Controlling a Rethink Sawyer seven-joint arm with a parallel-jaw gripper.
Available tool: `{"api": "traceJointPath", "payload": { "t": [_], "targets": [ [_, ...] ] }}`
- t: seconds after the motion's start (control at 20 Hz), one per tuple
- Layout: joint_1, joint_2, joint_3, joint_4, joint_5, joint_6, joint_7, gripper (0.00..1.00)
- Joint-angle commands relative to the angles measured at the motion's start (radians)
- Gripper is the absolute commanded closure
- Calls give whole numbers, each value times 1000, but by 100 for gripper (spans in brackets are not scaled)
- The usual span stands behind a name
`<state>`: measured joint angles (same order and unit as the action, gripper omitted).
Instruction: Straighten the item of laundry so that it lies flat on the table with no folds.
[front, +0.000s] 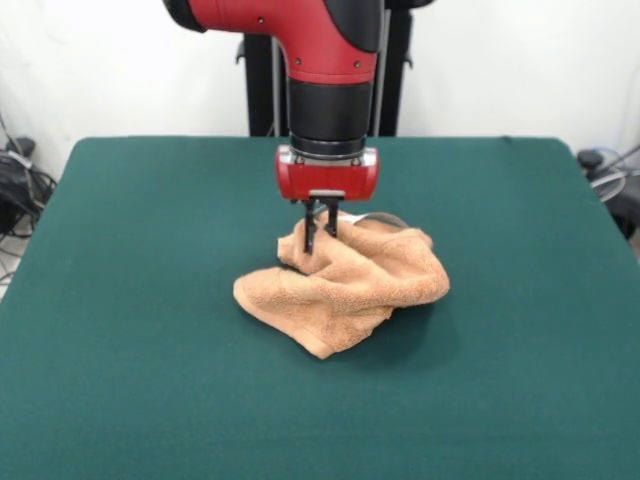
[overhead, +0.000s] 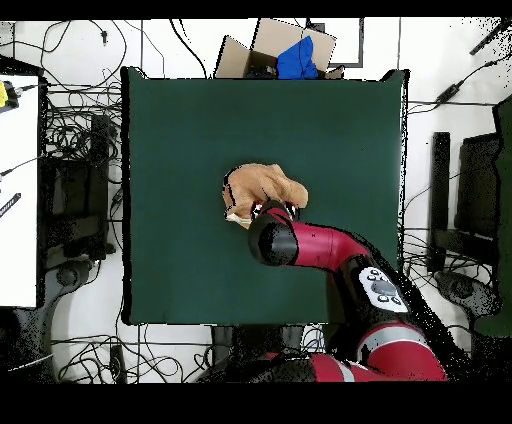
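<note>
I have the orange-tan terry towel (front: 345, 285) bunched in a rumpled heap near the middle of the green table (front: 130, 380), nowhere near flat, with folds rolled over one another and one rounded lobe pointing toward the camera in the front view. The gripper (front: 320, 232) stands straight down over the far upper part of the heap, its two dark fingers (front: 310, 235) set close together and sunk into the cloth; I read them as pinched on a fold of the towel, though the pile hides the tips, so I hold that loosely. A pale strip shows at the far edge of the bundle, just behind the fingers, possibly a tag or border band. From overhead, the towel (overhead: 262, 190) sits just off the end of the red arm (overhead: 330, 250), which crosses the table's base side on a diagonal. Bare felt lies on every side of the heap, and the table edges are all well apart from it. A cardboard box (overhead: 275, 45) holding something blue sits beyond the table's opposite edge.
</note>
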<state>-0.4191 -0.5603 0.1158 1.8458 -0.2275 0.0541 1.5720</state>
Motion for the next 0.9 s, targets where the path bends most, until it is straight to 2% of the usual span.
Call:
{"api": "traceJointPath", "payload": {
  "t": [0.05, 0.1, 0.9],
  "targets": [
    [29, 10, 38, 32, -34, -55, 145, 100],
    [29, 9, 37, 35, -34, -55, 146, 0],
    [11, -15, 43, 123, -40, -52, 160, 0]
  ]
}}
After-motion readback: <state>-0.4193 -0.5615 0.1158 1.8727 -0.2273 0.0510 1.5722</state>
